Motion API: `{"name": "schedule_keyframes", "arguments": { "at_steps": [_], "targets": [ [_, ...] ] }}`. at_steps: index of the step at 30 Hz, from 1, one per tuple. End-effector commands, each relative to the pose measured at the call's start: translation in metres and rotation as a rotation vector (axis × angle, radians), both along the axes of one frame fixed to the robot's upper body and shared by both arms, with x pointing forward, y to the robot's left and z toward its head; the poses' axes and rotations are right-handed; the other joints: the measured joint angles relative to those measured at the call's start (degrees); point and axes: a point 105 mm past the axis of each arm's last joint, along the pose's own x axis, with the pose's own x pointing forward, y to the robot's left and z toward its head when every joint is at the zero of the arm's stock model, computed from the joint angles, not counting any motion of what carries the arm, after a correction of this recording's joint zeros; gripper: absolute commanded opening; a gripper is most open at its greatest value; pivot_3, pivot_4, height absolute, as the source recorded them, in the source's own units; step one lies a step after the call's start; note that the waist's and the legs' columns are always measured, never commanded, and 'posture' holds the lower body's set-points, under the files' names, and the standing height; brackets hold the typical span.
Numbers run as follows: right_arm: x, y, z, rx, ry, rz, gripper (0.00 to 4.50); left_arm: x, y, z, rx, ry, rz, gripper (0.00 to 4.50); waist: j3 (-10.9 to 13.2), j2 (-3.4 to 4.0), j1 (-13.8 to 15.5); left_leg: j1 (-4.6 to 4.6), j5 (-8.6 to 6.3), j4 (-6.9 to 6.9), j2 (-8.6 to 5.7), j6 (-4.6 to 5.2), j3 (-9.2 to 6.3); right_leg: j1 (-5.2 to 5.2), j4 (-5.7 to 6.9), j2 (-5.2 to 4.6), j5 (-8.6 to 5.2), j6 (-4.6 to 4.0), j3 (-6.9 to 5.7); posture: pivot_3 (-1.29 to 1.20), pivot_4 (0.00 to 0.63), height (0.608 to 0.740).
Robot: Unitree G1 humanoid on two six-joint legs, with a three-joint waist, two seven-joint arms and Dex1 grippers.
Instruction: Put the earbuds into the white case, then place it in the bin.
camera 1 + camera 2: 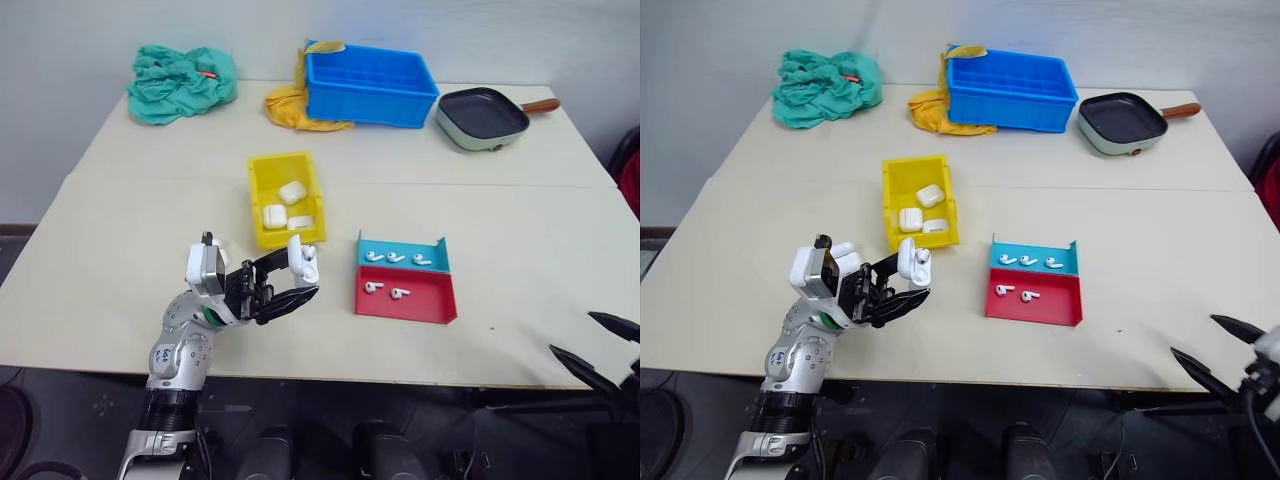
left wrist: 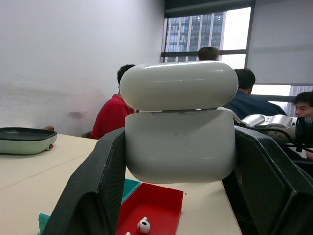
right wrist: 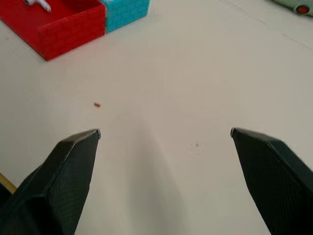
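Table of pale cream laminate is carrying every item in the head views. The left gripper, at 7 o'clock of the table, is clamping its two black fingers against the sides of a small glossy white rounded earbud case, whose hinged lid is standing open (seen end-on in the left wrist view). The case is being held above the table, just beside the near edge of the small bright yellow open-top plastic bin.

The yellow bin is sitting near the table centre and is containing three more white cases. At 3 o'clock of the held case, a shallow red tray is touching a shallow blue tray; tiny white stemmed earbuds are lying in both, three in the blue and two in the red.

The right gripper, at 4 o'clock over the table, is standing with its fingers spread wide and gripping nothing.

At 12 o'clock, a large blue plastic crate is resting beside a yellow cloth, with a crumpled green cloth at 11 o'clock and a pale green frying pan at 1 o'clock.
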Motion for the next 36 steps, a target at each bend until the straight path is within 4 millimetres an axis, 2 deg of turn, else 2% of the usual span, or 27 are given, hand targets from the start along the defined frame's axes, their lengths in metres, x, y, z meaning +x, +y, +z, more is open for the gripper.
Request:
{"name": "schedule_keyframes", "arguments": {
  "at_steps": [1, 5, 7, 10, 13, 14, 17, 21, 36],
  "targets": [
    [0.034, 0.028, 0.035, -0.113, -0.067, 0.1, 4.41, -0.006, -0.001, 0.008, -0.001, -0.044, 0.009, 2.8, 0.0, 0.05, -0.3, 0.01, 0.01, 0.02, 0.0, -0.01, 0.01, -0.02, 0.03, 0.0, 0.0, 0.0, 0.02, 0.0, 0.15, 0.74],
    [0.066, 0.073, 0.069, -0.14, -0.069, 0.284, 4.41, -0.006, -0.003, 0.01, -0.003, -0.043, 0.016, 2.8, 0.0, 0.1, 0.4, -0.09, 0.02, 0.09, 0.0, -0.04, -0.02, -0.2, 0.13, -0.01, 0.0, 0.0, 0.0, 0.0, 0.15, 0.74],
    [0.079, 0.094, 0.08, -0.156, -0.032, 0.364, 4.41, -0.005, -0.004, 0.01, -0.005, -0.044, 0.02, 2.8, 0.0, 0.09, 0.6, -0.21, 0.02, 0.1, 0.0, -0.04, -0.04, -0.32, 0.16, -0.01, 0.01, 0.01, -0.02, 0.0, 0.15, 0.74],
    [0.096, 0.12, 0.086, -0.211, 0.03, 0.451, 4.41, -0.005, -0.005, 0.011, -0.009, -0.045, 0.024, 2.8, 0.0, 0.07, 1.2, -0.35, 0.02, 0.09, -0.02, -0.04, -0.15, -0.41, 0.11, -0.06, 0.01, 0.01, -0.11, 0.0, 0.15, 0.74],
    [0.11, 0.137, 0.085, -0.248, 0.107, 0.503, 4.41, -0.005, -0.005, 0.011, -0.014, -0.042, 0.029, 2.8, 0.0, 0.06, 1.6, -0.41, 0.0, 0.08, -0.03, -0.05, -0.18, -0.45, 0.05, -0.07, 0.01, 0.01, -0.15, 0.0, 0.15, 0.74],
    [0.113, 0.14, 0.083, -0.26, 0.139, 0.512, 4.41, -0.005, -0.006, 0.011, -0.016, -0.04, 0.031, 2.8, 0.0, 0.06, 1.7, -0.44, 0.0, 0.08, -0.04, -0.04, -0.19, -0.47, 0.03, -0.08, 0.01, 0.01, -0.16, 0.0, 0.15, 0.74],
    [0.124, 0.147, 0.076, -0.323, 0.198, 0.536, 3.81, -0.007, -0.007, 0.01, -0.015, -0.037, 0.026, 2.8, 0.0, 0.05, 1.8, -0.49, -0.01, 0.09, -0.05, -0.04, -0.23, -0.49, 0.01, -0.09, 0.01, 0.01, -0.2, 0.0, 0.15, 0.74],
    [0.143, 0.147, 0.07, -0.401, 0.228, 0.5, 2.43, -0.008, -0.008, 0.01, -0.011, -0.037, 0.021, 2.8, 0.0, 0.04, 1.7, -0.5, -0.01, 0.09, -0.06, -0.04, -0.22, -0.51, 0.02, -0.09, 0.01, 0.01, -0.22, 0.0, 0.15, 0.74],
    [0.161, 0.151, 0.043, -0.571, 0.391, 0.524, 2.43, -0.012, -0.012, 0.012, -0.015, -0.045, 0.034, 2.8, 0.0, 0.04, 1.0, -0.51, -0.01, 0.1, -0.05, -0.06, -0.22, -0.55, 0.08, -0.08, 0.01, 0.01, -0.27, 0.0, 0.15, 0.74]
  ]
}}
